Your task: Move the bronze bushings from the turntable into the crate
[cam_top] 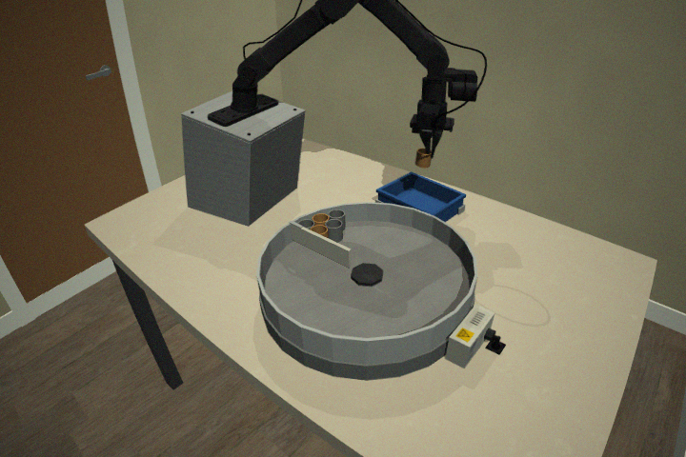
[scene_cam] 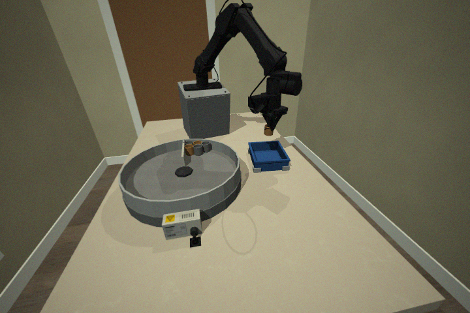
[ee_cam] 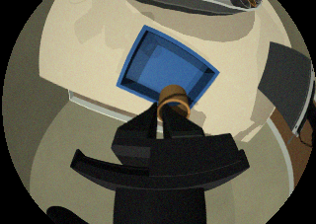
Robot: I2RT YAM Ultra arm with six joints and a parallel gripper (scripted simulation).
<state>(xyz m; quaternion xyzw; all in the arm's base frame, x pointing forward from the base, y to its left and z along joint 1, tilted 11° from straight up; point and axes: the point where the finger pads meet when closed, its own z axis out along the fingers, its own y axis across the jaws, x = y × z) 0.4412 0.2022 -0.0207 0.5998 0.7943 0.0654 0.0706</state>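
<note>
My gripper (cam_top: 427, 151) is shut on a bronze bushing (cam_top: 422, 157) and holds it high in the air, above the far side of the blue crate (cam_top: 420, 194). The held bushing shows also in the exterior view (scene_cam: 267, 130) and in the wrist view (ee_cam: 174, 101), over the crate's (ee_cam: 165, 72) near edge. The crate (scene_cam: 268, 156) looks empty. On the grey turntable (cam_top: 366, 280), two bronze bushings (cam_top: 320, 219) (cam_top: 319, 230) and several steel bushings (cam_top: 335, 215) are bunched against a grey fence (cam_top: 320, 244) at the far left rim.
A grey pedestal (cam_top: 242, 156) carries the arm's base at the table's back left. A white control box (cam_top: 468, 336) with a yellow label sticks out from the turntable's front right. A dark hub (cam_top: 366, 273) sits at the turntable's centre.
</note>
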